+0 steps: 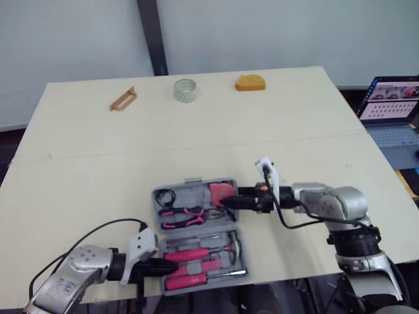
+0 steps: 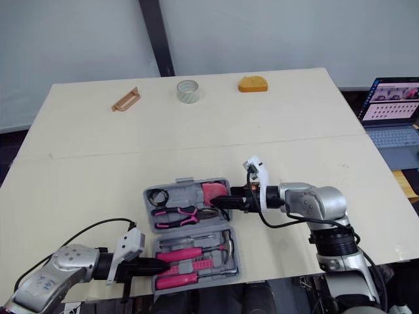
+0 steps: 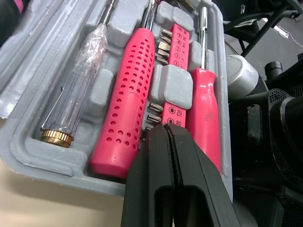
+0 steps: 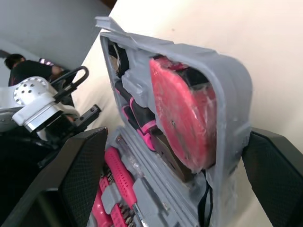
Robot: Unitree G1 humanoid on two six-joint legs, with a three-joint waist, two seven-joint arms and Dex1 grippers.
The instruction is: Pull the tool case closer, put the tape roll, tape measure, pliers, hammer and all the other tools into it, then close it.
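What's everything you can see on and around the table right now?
table: one, cream, under everything
tool case: one, grey, open, near edge of the table, centre
tape measure: one, pink, in the case's far half
pliers: one pair, pink and black handles, in the far half
screwdriver and hammer: one each, pink-handled, in the near half
tester screwdriver: one, clear, beside them
cup: one, clear, far side, centre
tan object: one, far left
orange object: one, far side, right of the cup
laptop: one, open, off the table's right
left hand: black, shut, at the case's near left edge
right hand: black, open, straddling the case's right end
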